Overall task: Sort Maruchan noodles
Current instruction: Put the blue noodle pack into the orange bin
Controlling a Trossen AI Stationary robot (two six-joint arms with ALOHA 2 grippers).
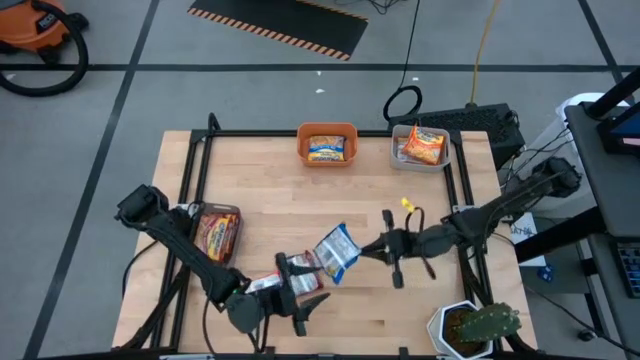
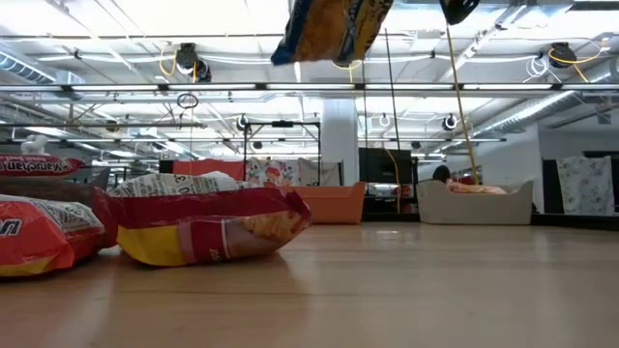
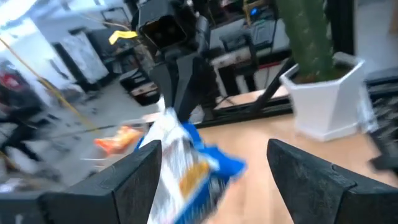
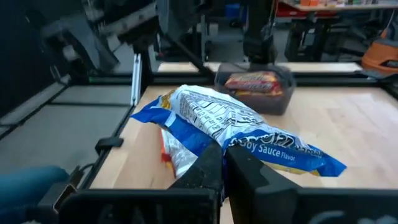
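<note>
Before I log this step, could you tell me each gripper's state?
Left gripper: open, holding nothing.
Right gripper: shut on the blue noodle packet.

Blue-white packet (image 2: 329,29) cut off by the top edge in the low view, claw above it out of frame. Strongly blurred in the left wrist view, print unreadable. Silver-red packets (image 1: 292,268) partly hidden under the left claw (image 1: 308,288), perhaps two. Label in the grey bin (image 1: 420,147) too small to read.

Blue-white packet (image 4: 242,134), orange bin (image 1: 327,146)
</note>
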